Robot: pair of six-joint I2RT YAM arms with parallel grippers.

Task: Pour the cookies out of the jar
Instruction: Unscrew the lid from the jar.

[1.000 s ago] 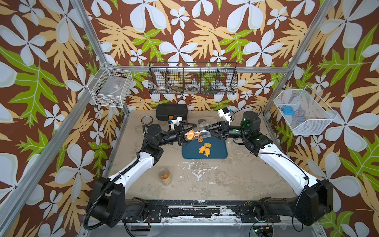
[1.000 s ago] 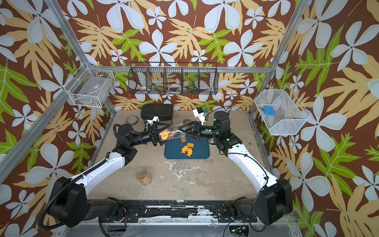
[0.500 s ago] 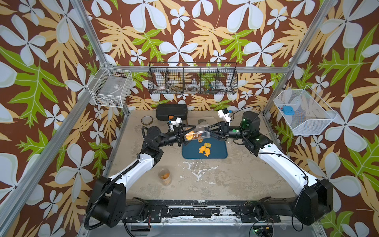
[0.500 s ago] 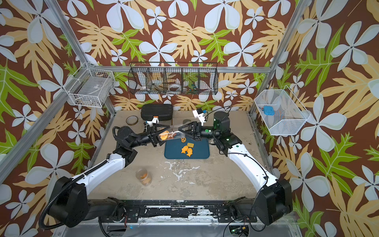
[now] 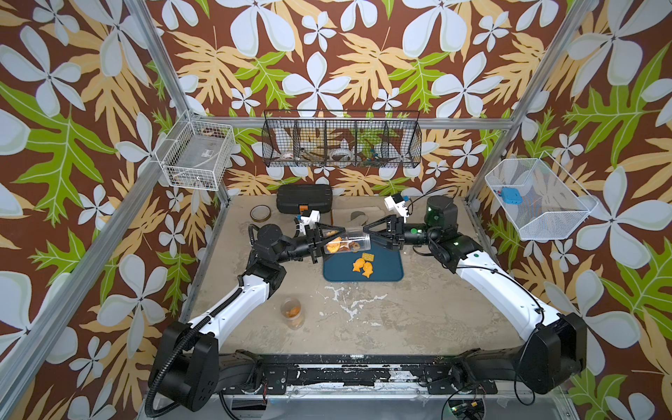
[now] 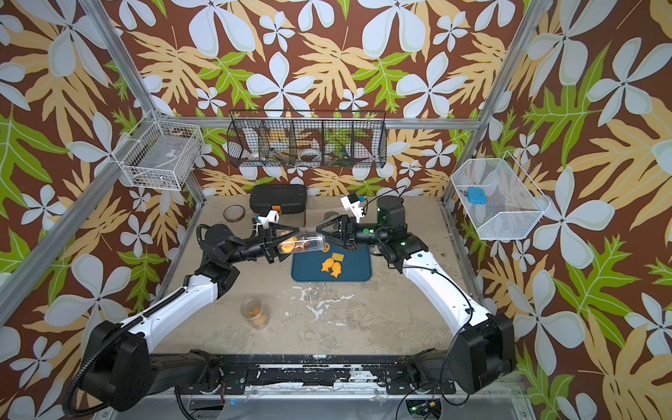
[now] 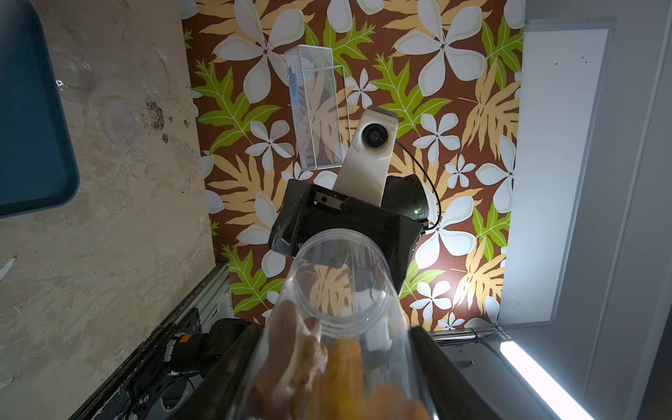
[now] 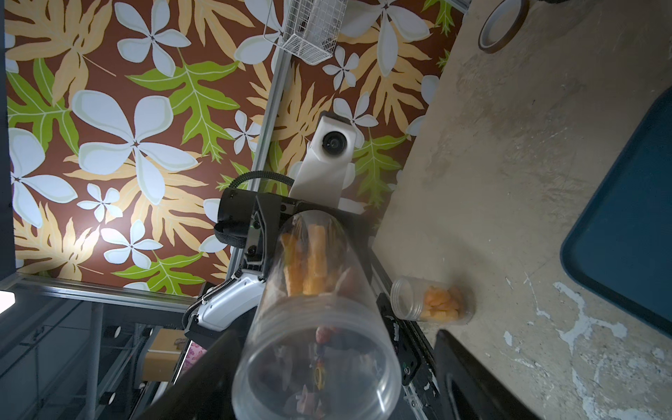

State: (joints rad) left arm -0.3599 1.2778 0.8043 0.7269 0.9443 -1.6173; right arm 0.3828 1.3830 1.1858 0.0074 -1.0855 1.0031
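The clear plastic jar (image 5: 358, 240) hangs level in the air between the two sets of fingers. Its closed end is in the left gripper (image 5: 332, 243) and its open mouth is turned toward the right gripper (image 5: 368, 237). The left fingers (image 7: 432, 363) are clamped on the jar, one pressed against each flank in the left wrist view. The right fingers (image 8: 458, 363) stand apart on either side of the mouth. In the right wrist view a strip of table shows between one of them and the rim, so they have no grip on it.

A bunch of cookies (image 5: 334, 244), orange-yellow with some brown, sits inside the jar at the end between the left fingers, well back from the mouth. Four more lie on the blue tray (image 5: 385, 272), which spreads below the right fingertips. They are two orange fish (image 5: 358, 265) side by side, a square cracker (image 5: 368, 257) between the fish and the fingertips, and a brown ring-shaped cookie (image 6: 325, 249) right under the jar's mouth.

A second small jar (image 5: 292, 315) holding orange pieces stands on the table (image 5: 418, 309), well apart from the left fingers and beside the left forearm. A black case (image 5: 304, 198) and a tape roll (image 5: 259, 212) lie beyond the left fingers, by the back wall
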